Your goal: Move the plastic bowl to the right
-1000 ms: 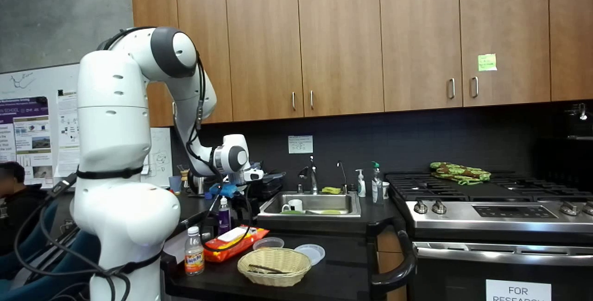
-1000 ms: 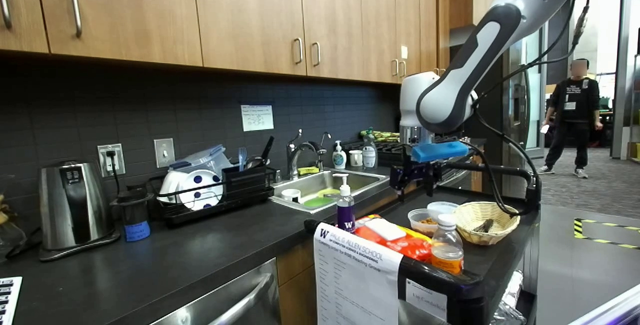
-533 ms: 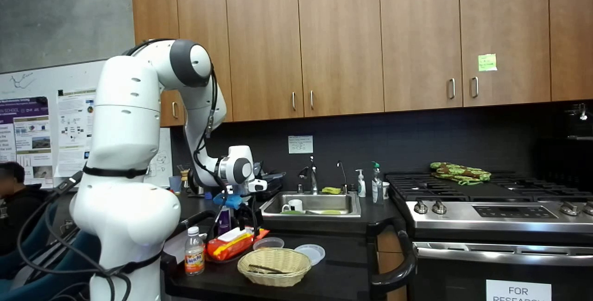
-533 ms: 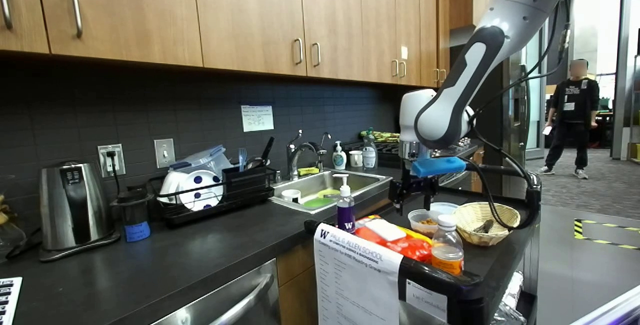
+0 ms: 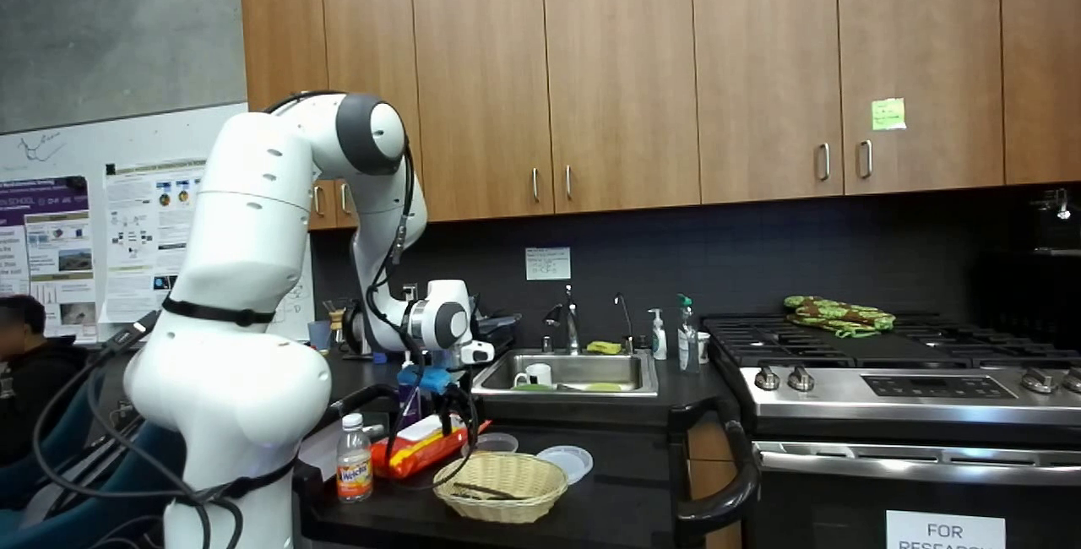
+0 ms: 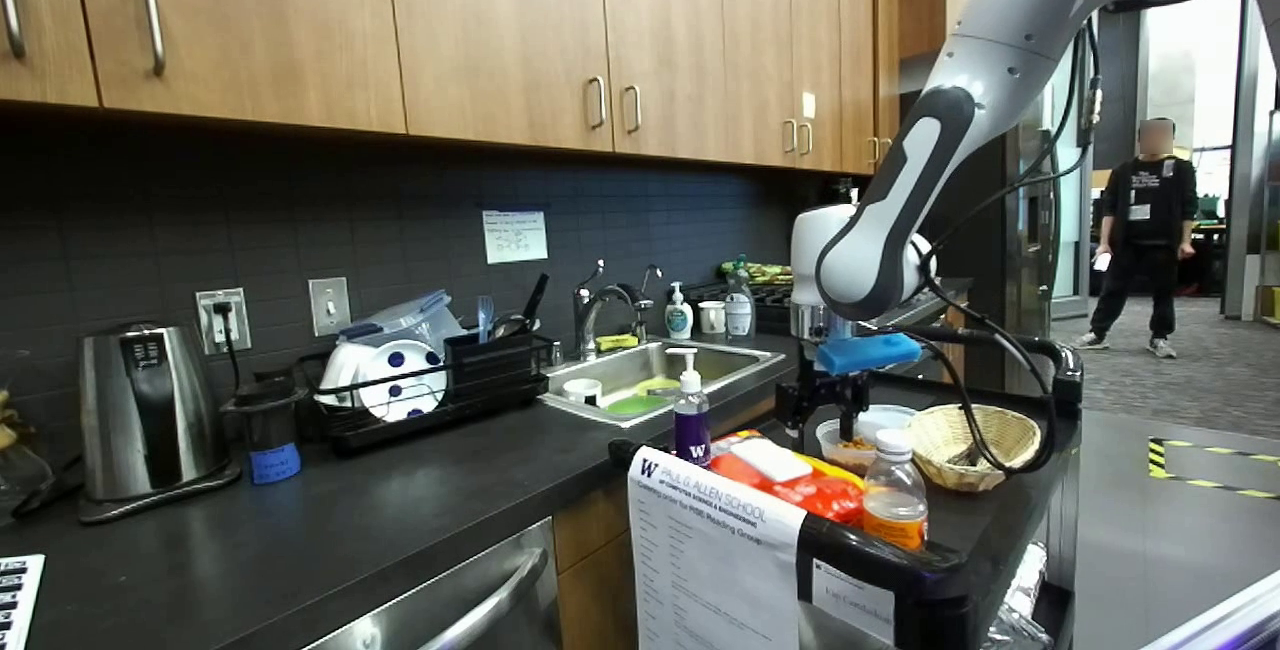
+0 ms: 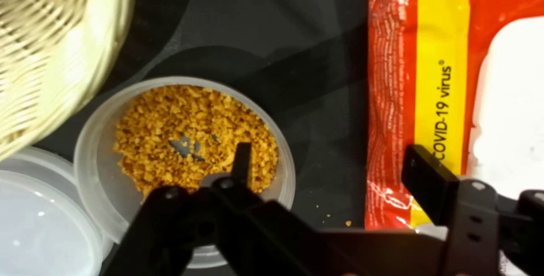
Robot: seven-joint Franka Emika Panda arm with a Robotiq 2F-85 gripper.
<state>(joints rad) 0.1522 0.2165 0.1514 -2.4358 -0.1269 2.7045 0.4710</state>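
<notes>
The plastic bowl is a small round clear tub holding orange-tan crumbs. In the wrist view the bowl (image 7: 103, 170) lies left of centre; it also shows in both exterior views (image 5: 498, 443) (image 6: 838, 457) on the black cart top. My gripper (image 7: 327, 153) is open and empty. In the wrist view one finger overlaps the bowl's crumbs and the other overlaps the red wipes pack (image 7: 391, 97). In an exterior view the gripper (image 6: 822, 428) hangs just above the bowl and pack. Whether a fingertip is inside the bowl's rim cannot be told.
The woven basket (image 7: 106, 46) and a pale bluish-white dish (image 7: 38, 229) stand close beside the bowl. A juice bottle (image 5: 355, 473) and a purple pump bottle (image 6: 692, 427) stand near the pack. The cart has a raised black handle (image 5: 718, 508).
The arm has come down, lowering the open gripper towards the bowl and wipes pack. In an exterior view it has also shifted right. The bowl, basket and pack have not moved.
</notes>
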